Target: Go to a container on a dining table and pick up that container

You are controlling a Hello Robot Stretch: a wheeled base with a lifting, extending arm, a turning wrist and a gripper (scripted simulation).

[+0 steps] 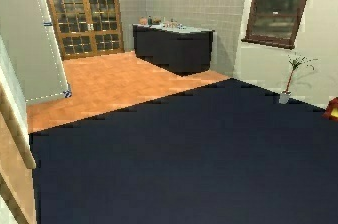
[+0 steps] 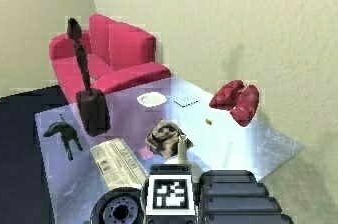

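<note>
Dark blue floor [image 1: 197,150] spreads across the forward view's lower part and meets orange wooden flooring [image 1: 117,85] farther off. There, glazed brown wooden double doors [image 1: 85,28] and a dark cabinet with a pale top [image 1: 174,45] stand by the wall. Toward that view's right, a thin green plant in a white pot [image 1: 292,80] stands below a dark-framed window [image 1: 275,20].

In the arm side view, a pale glass-topped table [image 2: 247,150] stands before a pink sofa [image 2: 112,55]. Near the table's middle sits a small squat brown-and-white container [image 2: 162,136], with a folded grey newspaper [image 2: 112,162] at its left and a white plate [image 2: 152,99] farther back. A tall dark statue [image 2: 85,85] stands toward the table's left, a small dark dog figure [image 2: 65,135] near it. At the bottom edge, a white square marker [image 2: 172,194] stands beside the dark arm [image 2: 237,198], with a dark round body [image 2: 117,208] left of it. I cannot make out the fingers themselves, so I cannot tell whether they are spread, pressed together or holding anything.
</note>
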